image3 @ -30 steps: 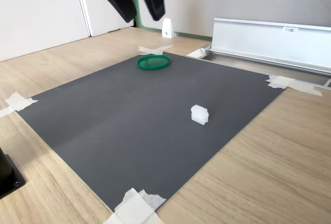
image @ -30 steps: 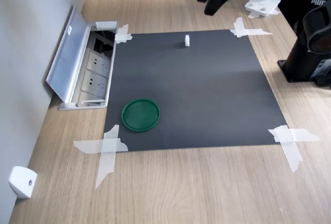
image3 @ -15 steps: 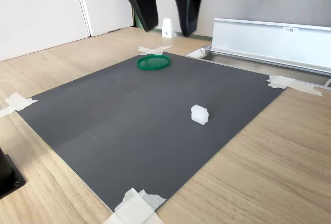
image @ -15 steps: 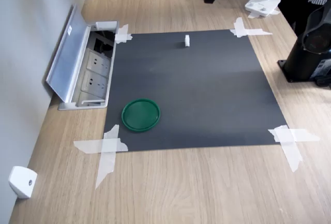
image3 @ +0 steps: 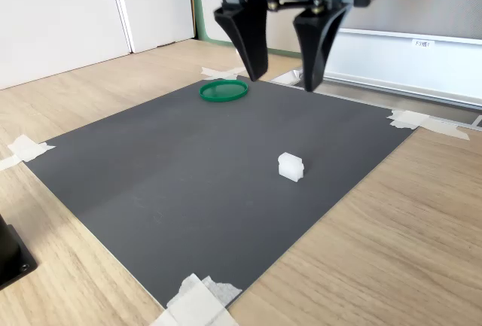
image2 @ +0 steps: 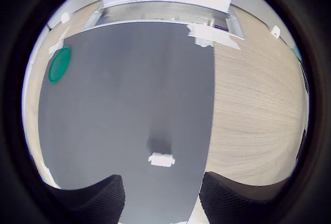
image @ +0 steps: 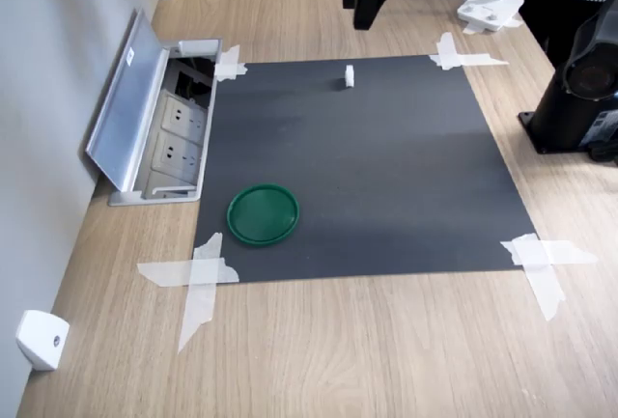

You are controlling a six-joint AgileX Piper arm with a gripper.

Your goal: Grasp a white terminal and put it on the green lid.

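Note:
The white terminal [image: 349, 75] [image3: 291, 166] is a tiny blocky piece lying on the black mat [image: 386, 167], near the mat's far edge in the first exterior view. The green lid [image: 263, 214] [image3: 224, 89] lies flat on the mat's opposite corner, far from the terminal. My gripper [image: 364, 20] [image3: 284, 77] hangs open in the air above the terminal, clear of it, with nothing between its fingers. In the wrist view the terminal [image2: 161, 159] shows just ahead of the gap between the two fingers [image2: 98, 200], and the lid [image2: 59, 64] sits far off near the picture's edge.
White tape [image: 198, 278] holds the mat's corners to the wooden table. An open socket box with a raised metal flap [image: 130, 109] borders the mat. A white wedge block [image: 41, 339], a black arm base [image: 579, 99] and a white stand [image: 491, 5] sit around it.
The gripper has swung across and come lower, from off to one side to above the terminal. Terminal and lid have not moved.

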